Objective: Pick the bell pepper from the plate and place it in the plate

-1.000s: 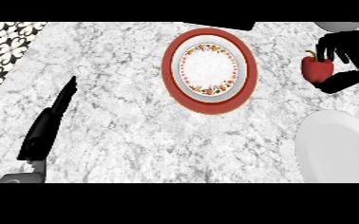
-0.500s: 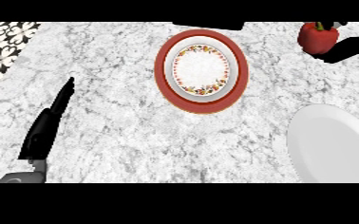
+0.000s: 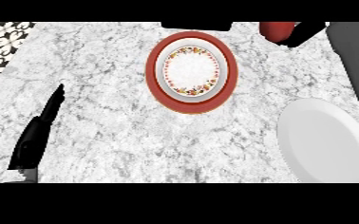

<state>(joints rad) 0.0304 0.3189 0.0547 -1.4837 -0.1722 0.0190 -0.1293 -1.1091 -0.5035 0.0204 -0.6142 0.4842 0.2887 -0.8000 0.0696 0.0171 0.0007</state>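
The red pepper had risen toward the top edge, right hand fingers curled round it, clear of the red-rimmed plate; left hand rested with straight fingers.

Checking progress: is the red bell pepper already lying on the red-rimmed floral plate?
No, the red bell pepper is in the right hand near the top edge, apart from the red-rimmed floral plate.

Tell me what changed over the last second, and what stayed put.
The right hand, curled on the red bell pepper, carried it from the view's right edge up toward the top edge, and it now sits nearer the red-rimmed plate. The grip did not change. The left hand stays open at the lower left, and the white plate remains at the right; both plates hold nothing.
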